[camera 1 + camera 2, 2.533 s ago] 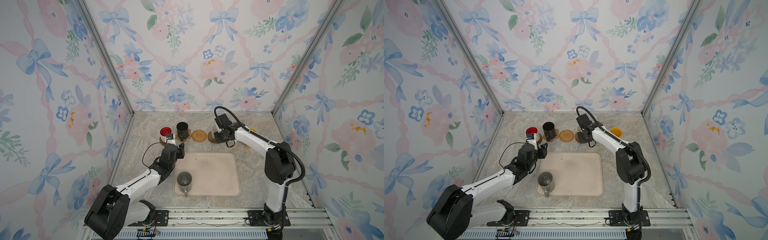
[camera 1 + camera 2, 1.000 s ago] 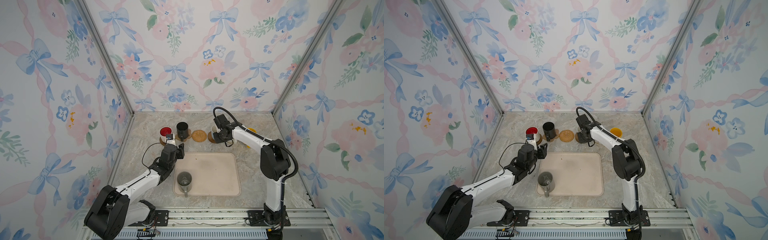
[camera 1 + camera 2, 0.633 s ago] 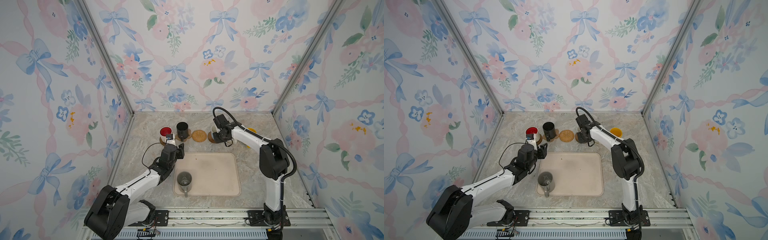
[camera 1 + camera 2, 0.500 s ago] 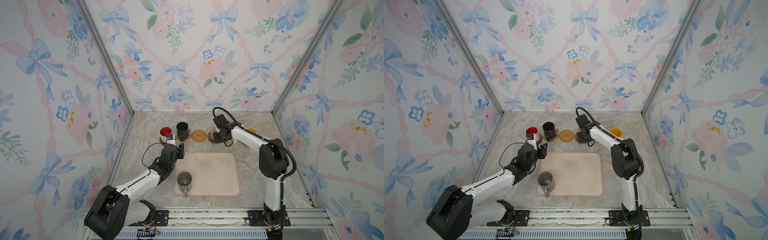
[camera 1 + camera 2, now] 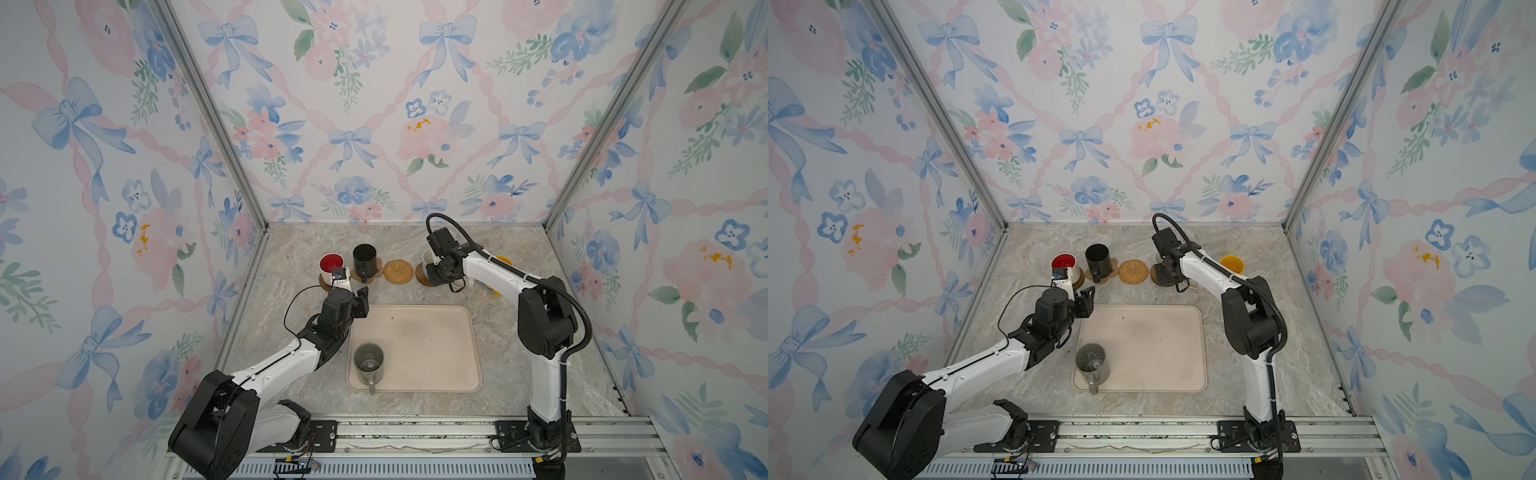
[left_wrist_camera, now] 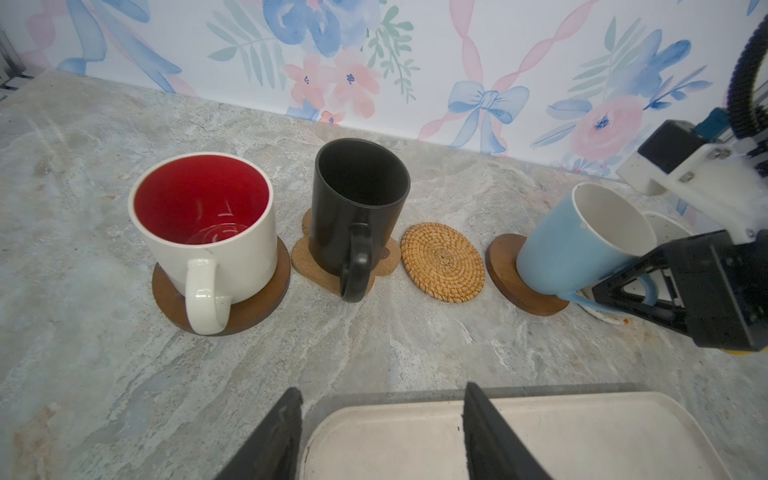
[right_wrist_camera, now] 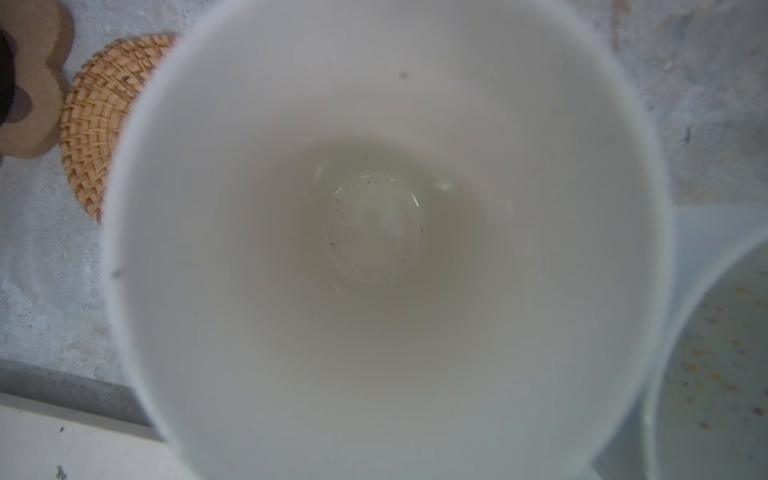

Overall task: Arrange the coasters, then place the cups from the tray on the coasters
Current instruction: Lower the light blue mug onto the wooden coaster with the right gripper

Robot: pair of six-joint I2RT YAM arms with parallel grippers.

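Note:
Along the back stands a row of cups on coasters. A white cup with red inside [image 6: 203, 224] sits on a dark wooden coaster [image 6: 166, 291]. A black cup [image 6: 357, 208] sits on the paw-shaped coaster [image 6: 301, 257]. The rattan coaster [image 6: 442, 262] is bare. My right gripper [image 6: 631, 286] is shut on the handle of the light blue cup [image 6: 577, 241], which is tilted with its base on another dark wooden coaster [image 6: 505, 270]. The cup's white inside [image 7: 374, 249] fills the right wrist view. My left gripper [image 6: 382, 399] is open and empty over the far left corner of the tray [image 5: 432, 345]. A grey cup [image 5: 368, 362] stands on the tray.
A cream speckled cup [image 7: 723, 353] stands close beside the blue one, and a yellow cup [image 5: 503, 262] is further right behind the right arm. The floral back wall rises right behind the row. The tray's rim [image 6: 540, 399] lies under my left fingers.
The right arm's elbow has swung slightly inward, while its gripper and the blue cup stay at the coaster. The left arm has not moved.

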